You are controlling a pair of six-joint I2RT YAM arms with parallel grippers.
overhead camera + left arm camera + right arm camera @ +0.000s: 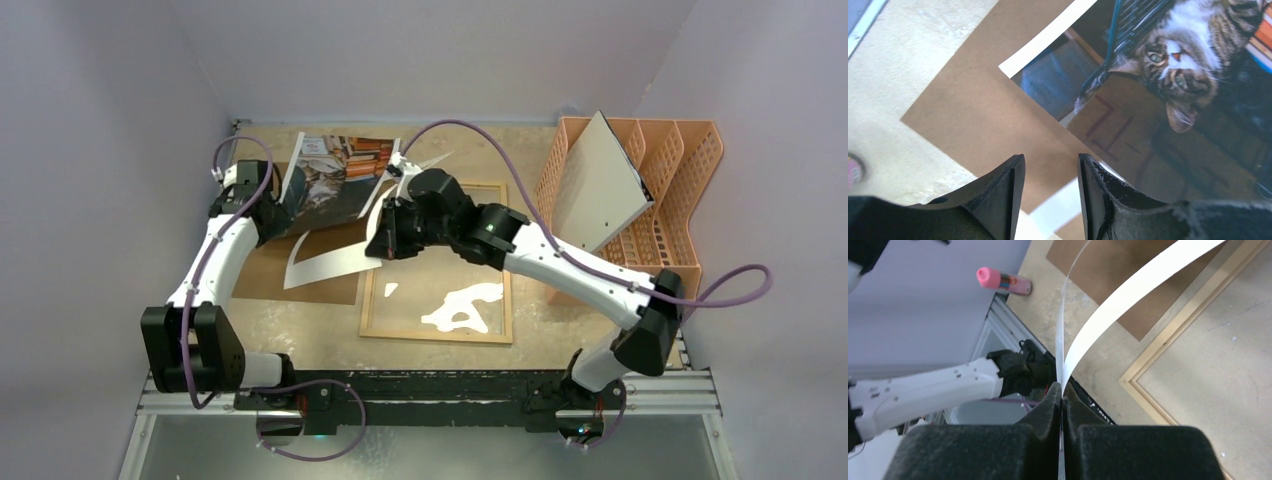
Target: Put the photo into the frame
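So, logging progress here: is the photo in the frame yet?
Not in: the photo sits left of the frame, partly lifted; the frame's opening shows no print.

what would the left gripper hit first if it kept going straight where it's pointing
Probably the brown board, just ahead of the left gripper; the photo edge lies beyond, depth unclear.

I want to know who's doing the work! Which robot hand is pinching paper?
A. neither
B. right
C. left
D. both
B: the right gripper is shut on the white sheet, while the left gripper stands open with nothing between its fingers.
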